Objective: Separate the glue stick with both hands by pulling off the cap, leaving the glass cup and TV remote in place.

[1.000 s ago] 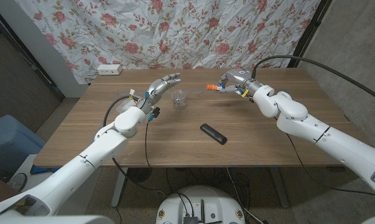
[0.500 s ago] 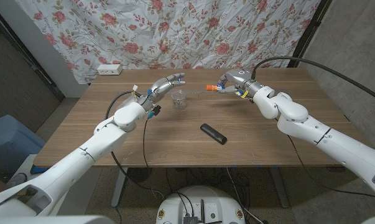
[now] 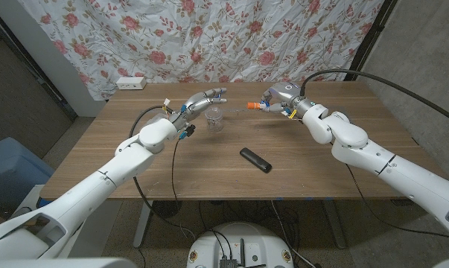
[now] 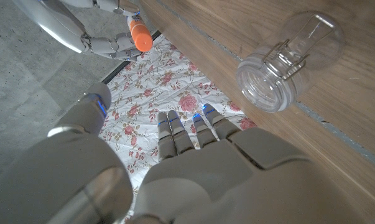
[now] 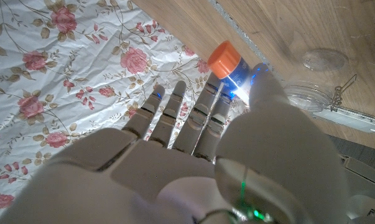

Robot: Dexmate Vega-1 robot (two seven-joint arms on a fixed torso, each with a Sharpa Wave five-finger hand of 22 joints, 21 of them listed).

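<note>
My right hand (image 3: 275,100) holds the glue stick (image 3: 255,106) above the far middle of the table, its orange cap (image 5: 226,59) pointing toward my left arm. My left hand (image 3: 203,101) hovers with its fingers stretched out and nothing in them, a short gap from the cap. It is over the far side of the glass cup (image 3: 215,118). The left wrist view shows the cup (image 4: 290,59) as a clear jar with a wire clasp, and the glue stick (image 4: 139,35) in the other hand's fingers. The black TV remote (image 3: 255,160) lies nearer on the table.
A white power strip (image 3: 131,83) sits at the table's far left edge. A floral cloth (image 3: 231,37) hangs behind the wooden table (image 3: 321,164). A black cable trails off my left wrist over the table.
My left hand has moved right, past the cup's far side, closer to the glue stick's cap. The right hand has hardly shifted.
</note>
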